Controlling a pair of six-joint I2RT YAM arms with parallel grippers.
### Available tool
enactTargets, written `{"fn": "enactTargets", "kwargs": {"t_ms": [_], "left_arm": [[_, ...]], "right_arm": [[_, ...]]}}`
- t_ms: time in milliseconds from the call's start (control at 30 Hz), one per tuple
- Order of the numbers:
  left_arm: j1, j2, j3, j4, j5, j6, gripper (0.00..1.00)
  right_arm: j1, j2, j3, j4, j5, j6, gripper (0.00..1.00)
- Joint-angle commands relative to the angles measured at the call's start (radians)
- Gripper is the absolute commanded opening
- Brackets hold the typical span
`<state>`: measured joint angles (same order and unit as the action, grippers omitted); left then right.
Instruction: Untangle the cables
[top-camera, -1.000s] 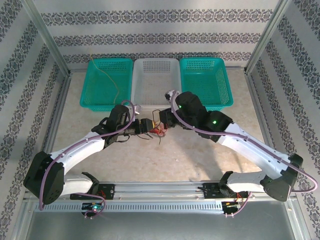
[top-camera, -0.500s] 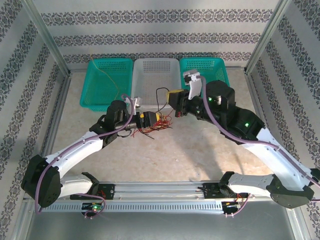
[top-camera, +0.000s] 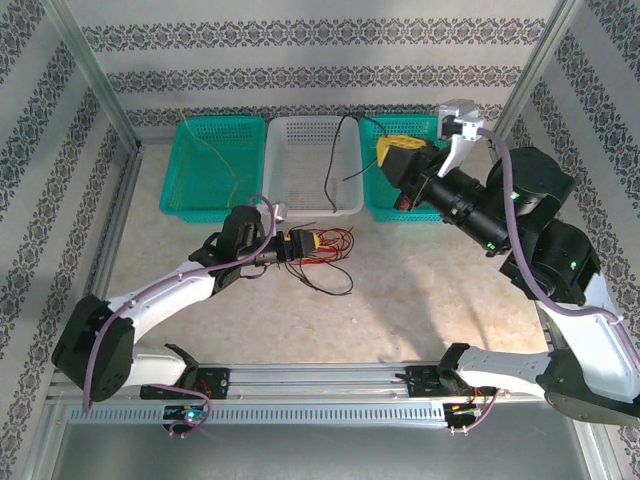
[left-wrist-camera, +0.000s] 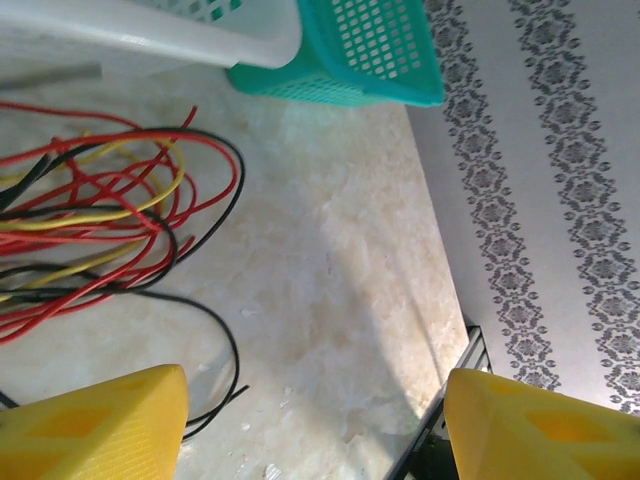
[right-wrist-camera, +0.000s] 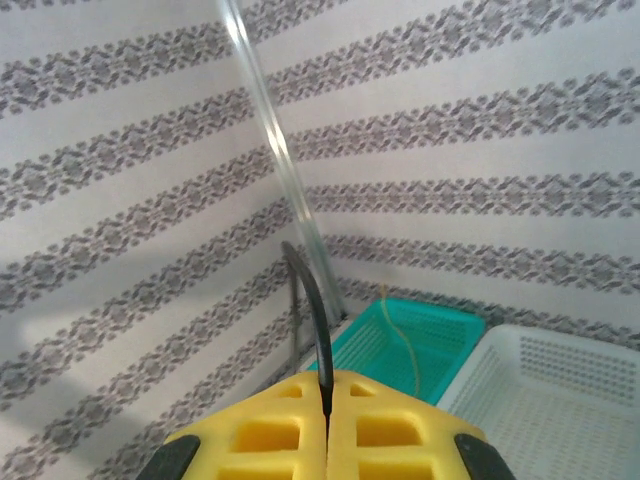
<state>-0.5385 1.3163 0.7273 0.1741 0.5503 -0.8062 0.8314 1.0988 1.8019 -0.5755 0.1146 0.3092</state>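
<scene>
One black cable (right-wrist-camera: 322, 350) — between right fingers (right-wrist-camera: 295, 420)

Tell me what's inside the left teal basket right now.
One thin yellow cable lies in the left teal basket, from its far left corner toward the near wall. Nothing else shows inside. Its near end is too fine to make out.

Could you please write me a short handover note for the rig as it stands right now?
Left gripper: open, beside the tangle of red, yellow and black cables on the table.
Right gripper: shut on one black cable, which hangs over the white basket.
Done: one yellow cable lies in the left teal basket.
Left: drop the black cable, then separate the rest.
</scene>
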Motion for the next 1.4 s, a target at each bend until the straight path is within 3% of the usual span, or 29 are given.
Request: {"fn": "enactTargets", "kwargs": {"t_ms": [0,133,200,433,733,1033,1067,1133,1167,1367], "left_arm": [[-0.024,0.001,-0.018,0.077,-0.012,-0.031,0.68],[-0.026,-0.014,-0.02,-0.002,-0.093,-0.009,0.68],[-0.026,-0.021,-0.011,-0.083,-0.152,0.013,0.66],[-0.026,-0.062,-0.024,-0.118,-0.185,0.029,0.65],[-0.027,-0.109,0.014,-0.209,-0.252,0.058,0.66],[-0.026,-0.179,-0.011,-0.248,-0.302,0.058,0.67],[-0.027,-0.182,-0.012,-0.253,-0.306,0.058,0.67],[-0.027,-0.183,-0.011,-0.269,-0.309,0.064,0.68],[-0.026,-0.181,-0.008,-0.277,-0.311,0.068,0.68],[-0.025,-0.16,0.018,-0.332,-0.339,0.113,0.69]], "right_arm": [[-0.032,0.001,0.001,-0.039,0.06,-0.025,0.0],[-0.097,0.012,-0.011,-0.109,0.103,0.007,0.0],[-0.178,0.026,-0.008,-0.168,0.083,0.043,0.0],[-0.523,0.092,-0.013,-0.237,-0.199,0.157,0.0],[-0.815,0.318,0.151,-0.299,-0.306,0.134,0.0],[-0.87,0.576,0.302,-0.309,-0.345,0.114,0.0],[-0.87,0.601,0.318,-0.319,-0.344,0.115,0.06],[-0.87,0.638,0.347,-0.356,-0.331,0.115,0.31],[-0.87,0.642,0.343,-0.364,-0.332,0.117,0.35],[-0.813,0.502,0.098,-0.27,-0.294,0.12,0.48]]}}
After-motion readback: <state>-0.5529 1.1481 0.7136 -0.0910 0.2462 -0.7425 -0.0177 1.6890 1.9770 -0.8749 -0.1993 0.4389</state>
